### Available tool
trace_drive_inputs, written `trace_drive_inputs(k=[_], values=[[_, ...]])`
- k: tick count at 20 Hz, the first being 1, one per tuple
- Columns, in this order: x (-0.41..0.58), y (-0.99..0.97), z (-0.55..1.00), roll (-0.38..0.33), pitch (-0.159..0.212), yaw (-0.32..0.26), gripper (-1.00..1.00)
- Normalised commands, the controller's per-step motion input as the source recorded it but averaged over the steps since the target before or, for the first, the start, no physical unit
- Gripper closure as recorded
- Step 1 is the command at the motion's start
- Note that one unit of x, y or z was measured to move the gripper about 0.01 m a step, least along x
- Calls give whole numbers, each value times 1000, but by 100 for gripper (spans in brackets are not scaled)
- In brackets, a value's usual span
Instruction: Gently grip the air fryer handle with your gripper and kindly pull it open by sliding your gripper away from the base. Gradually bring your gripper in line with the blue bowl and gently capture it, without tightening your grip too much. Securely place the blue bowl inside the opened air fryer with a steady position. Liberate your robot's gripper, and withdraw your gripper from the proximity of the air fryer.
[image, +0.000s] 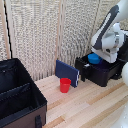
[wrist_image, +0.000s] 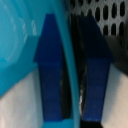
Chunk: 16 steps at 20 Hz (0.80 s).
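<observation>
Pale woven screens back a wooden table (image: 85, 107), and at the exterior view's right I see the air fryer (image: 100, 70) with its drawer pulled out toward the table's middle. My arm hangs over it, and the blue bowl (image: 93, 58) is held over the open drawer under the wrist. On the wrist view the gripper (wrist_image: 73, 70) is narrowed on the bowl's rim (wrist_image: 67, 60), one blue pad (wrist_image: 50, 70) inside the wall and the other outside, with the perforated basket floor (wrist_image: 102, 17) behind. I judge this the placing step. To do it well I settle the bowl flat on that floor before letting go, open slowly so the rim doesn't tip, then rise straight up clear of the drawer walls. I can't make out the handle.
</observation>
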Motion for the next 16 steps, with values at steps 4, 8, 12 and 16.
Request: trace_drive_inputs(k=[4,8,12,16], values=[[285,-18,-344,-106,158,0,100],[74,15,-55,-66,104,2,-100],[0,0,176,0,47,0,-100],[0,-1,412,3,8,0,-100]])
